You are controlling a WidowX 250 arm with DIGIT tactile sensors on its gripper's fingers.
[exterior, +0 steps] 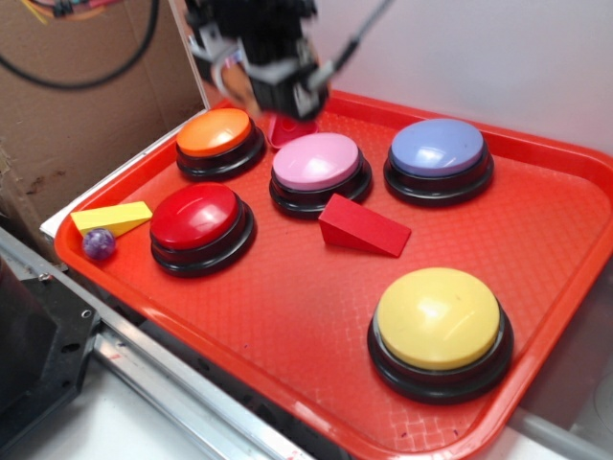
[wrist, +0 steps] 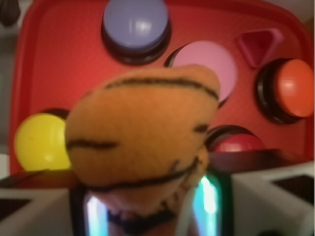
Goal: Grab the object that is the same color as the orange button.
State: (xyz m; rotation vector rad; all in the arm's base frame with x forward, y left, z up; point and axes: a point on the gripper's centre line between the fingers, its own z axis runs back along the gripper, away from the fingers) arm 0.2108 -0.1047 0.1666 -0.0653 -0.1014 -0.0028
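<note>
Above the back of the red tray (exterior: 536,316), just behind the orange button (exterior: 215,131), I have the gripper (exterior: 278,81) raised and blurred in the exterior view. My wrist camera shows its jaws clamped on the plush tiger (wrist: 140,137), orange with black stripes, which fills about a third of that frame and sits clear of the tray floor. Taking the orange button as my landmark: the pink button (exterior: 317,161) is just to its right, the purple button (exterior: 438,147) farther right, the red button (exterior: 196,215) in front of it. A red wedge (exterior: 362,226) lies right of the red button, a yellow wedge (exterior: 111,218) and small purple ball (exterior: 98,243) left of it, and the yellow button (exterior: 438,318) is far to the front right.
</note>
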